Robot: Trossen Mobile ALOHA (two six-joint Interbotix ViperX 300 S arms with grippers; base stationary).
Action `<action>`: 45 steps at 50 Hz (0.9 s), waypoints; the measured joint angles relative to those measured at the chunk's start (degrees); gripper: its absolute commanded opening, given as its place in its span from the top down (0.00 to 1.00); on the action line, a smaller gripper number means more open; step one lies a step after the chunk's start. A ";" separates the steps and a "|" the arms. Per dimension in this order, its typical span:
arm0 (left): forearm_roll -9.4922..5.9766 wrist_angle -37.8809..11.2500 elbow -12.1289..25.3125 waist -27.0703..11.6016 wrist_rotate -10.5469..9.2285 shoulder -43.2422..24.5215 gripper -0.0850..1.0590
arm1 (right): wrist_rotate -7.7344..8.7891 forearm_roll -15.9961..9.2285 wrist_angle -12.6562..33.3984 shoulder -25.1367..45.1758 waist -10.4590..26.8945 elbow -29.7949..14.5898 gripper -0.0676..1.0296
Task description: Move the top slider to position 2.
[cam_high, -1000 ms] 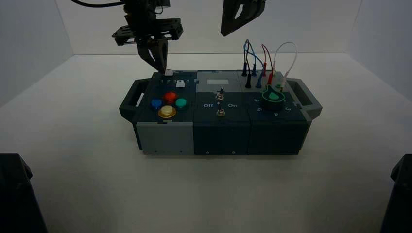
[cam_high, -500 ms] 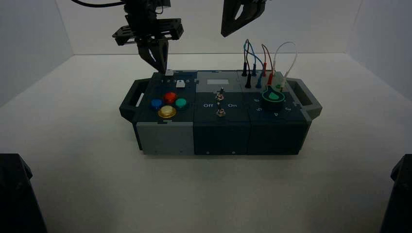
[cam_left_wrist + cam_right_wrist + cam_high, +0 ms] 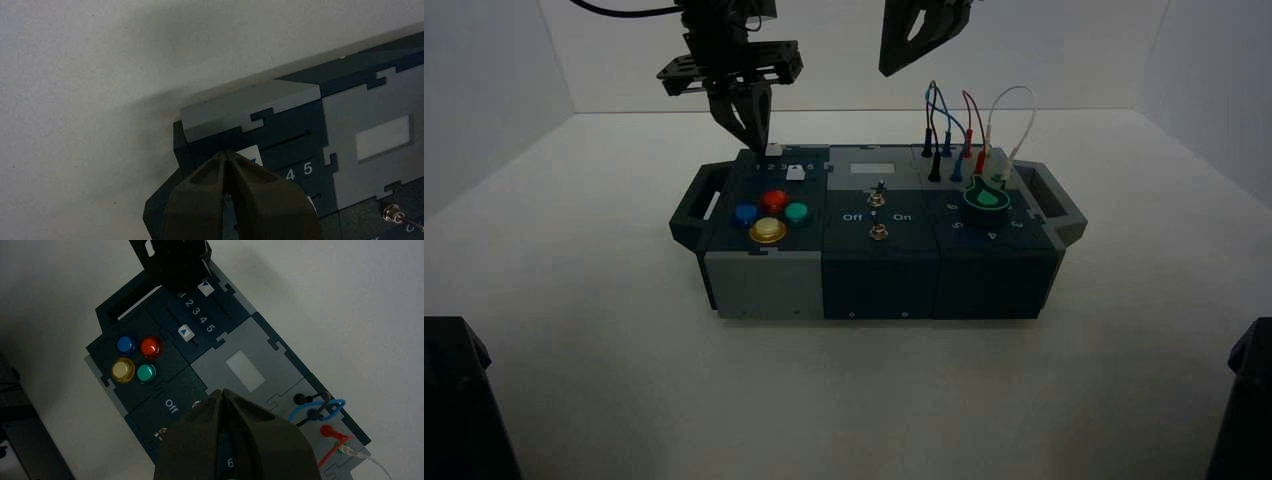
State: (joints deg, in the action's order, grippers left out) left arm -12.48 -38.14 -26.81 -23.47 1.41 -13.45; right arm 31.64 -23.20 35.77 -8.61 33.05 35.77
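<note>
grippers: left (image 3: 762,148) beside slider (image 3: 205,289) near edge (image 3: 804,147), right (image 3: 886,70) aloft

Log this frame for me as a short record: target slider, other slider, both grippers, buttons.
target: top slider, white knob on the box's far left
target position: level with the 2
other slider: white knob nearer the buttons, level with the 4
left gripper: shut, at the top slider's knob; contact cannot be told
right gripper: shut, above the box's middle
buttons: blue, red, green, yellow
</note>
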 measured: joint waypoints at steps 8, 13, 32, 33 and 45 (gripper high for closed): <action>0.18 -1.93 1.14 -0.09 0.00 0.09 0.95 | 0.00 0.00 0.09 -0.09 0.00 0.00 0.96; 0.18 -2.64 1.67 0.00 0.09 0.09 0.95 | 0.00 0.00 0.09 -0.35 0.00 0.00 0.96; 0.18 -2.90 1.67 -0.09 0.09 2.81 0.95 | 0.00 -0.09 0.18 -0.70 0.00 0.00 0.96; 0.18 -2.90 1.76 -0.09 0.00 2.81 0.95 | 0.00 0.00 0.18 -0.70 0.00 0.00 0.96; -0.09 -2.90 2.02 -0.97 0.00 2.81 0.95 | 0.00 0.00 0.79 -0.70 0.00 0.09 0.96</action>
State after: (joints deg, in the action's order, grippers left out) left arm -12.57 -41.04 -24.79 -24.43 1.41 -10.63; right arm 31.64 -23.20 36.56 -9.32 33.05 35.86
